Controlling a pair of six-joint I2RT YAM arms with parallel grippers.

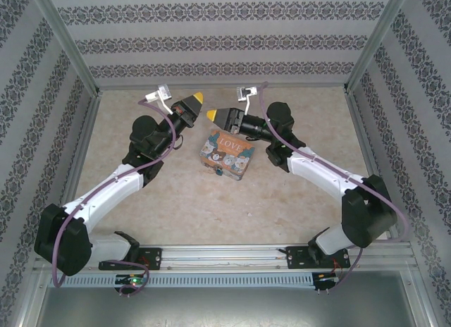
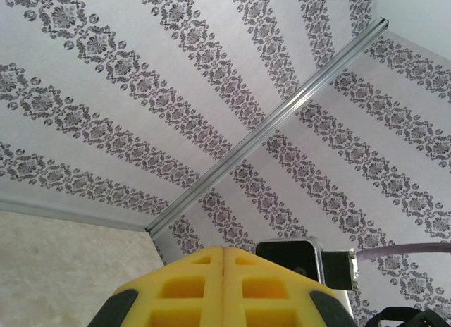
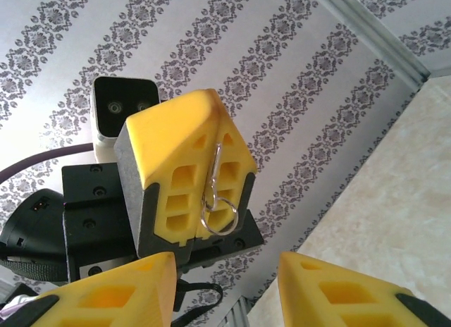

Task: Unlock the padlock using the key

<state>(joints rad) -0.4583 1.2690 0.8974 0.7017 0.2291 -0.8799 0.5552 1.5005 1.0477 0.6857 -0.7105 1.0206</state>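
Patterned walls, beige table point(image 1: 211, 214); left gripper point(image 1: 198, 99) clamped on key point(image 3: 217, 168); right gripper point(image 3: 227, 285) jaws apart, empty, above LOVE tin point(image 1: 225, 154)

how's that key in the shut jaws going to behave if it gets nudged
The key looks like thin, stiff metal, so it probably won't bend. It's pinched along a narrow seam in the left gripper's jaws, so it may pivot. Its ring sits outside the grip and will likely swing.

Arms point(image 1: 106, 189): white links, black joints
Gripper fingers point(image 3: 169, 151): yellow blocks with rectangular cut-outs
Cables point(image 1: 56, 253): purple, along each arm
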